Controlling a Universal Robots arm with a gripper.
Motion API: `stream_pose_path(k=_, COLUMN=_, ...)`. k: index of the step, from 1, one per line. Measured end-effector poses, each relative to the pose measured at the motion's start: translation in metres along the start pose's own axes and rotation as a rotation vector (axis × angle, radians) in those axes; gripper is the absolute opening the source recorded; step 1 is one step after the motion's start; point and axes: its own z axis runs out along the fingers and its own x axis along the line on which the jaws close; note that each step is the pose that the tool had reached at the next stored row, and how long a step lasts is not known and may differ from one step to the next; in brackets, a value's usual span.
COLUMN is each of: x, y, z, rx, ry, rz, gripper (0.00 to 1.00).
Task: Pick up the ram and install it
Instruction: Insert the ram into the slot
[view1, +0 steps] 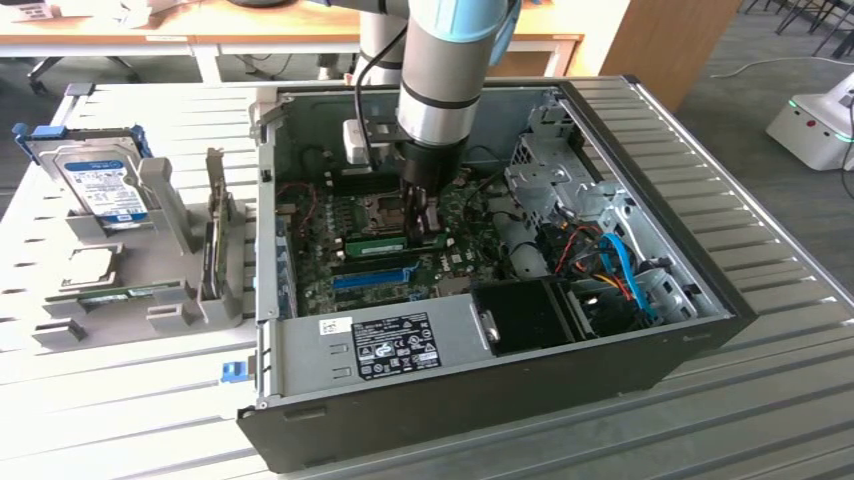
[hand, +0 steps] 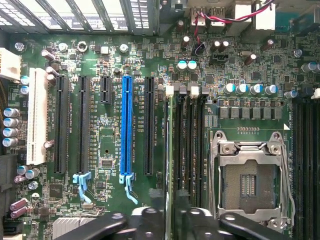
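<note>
The ram (hand: 170, 150) is a thin green stick that I see edge-on, standing upright in a black memory slot beside the empty CPU socket (hand: 248, 181). In the exterior view the ram (view1: 378, 243) stands on the motherboard inside the open case. My gripper (view1: 429, 232) is right over its end nearer the exterior view's right. In the wrist view my gripper (hand: 172, 222) is open. Its dark fingers (hand: 147, 222) stand apart on either side of the stick's top edge, with a gap showing. A second, similar stick (view1: 127, 293) stands on its long edge in the grey holder outside the case.
The blue slot (hand: 126, 125) and several black expansion slots lie beside the ram slots. The case wall (view1: 400, 345) surrounds the board, with a black fan (view1: 534, 315) and blue cables (view1: 627, 265) nearby. The holder carries a hard drive (view1: 107, 190) and an upright dark card (view1: 214, 235).
</note>
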Motion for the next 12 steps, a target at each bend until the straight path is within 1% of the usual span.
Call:
stream_pose_path(k=1, x=0.0000, y=0.0000, z=0.0000, rx=0.0000, ry=0.0000, rz=0.000, gripper=0.25)
stream_pose_path(k=2, x=0.0000, y=0.0000, z=0.0000, rx=0.0000, ry=0.0000, rz=0.000, gripper=0.31)
stream_pose_path(k=12, x=0.0000, y=0.0000, z=-0.0001, rx=0.0000, ry=0.0001, rz=0.000, gripper=0.31)
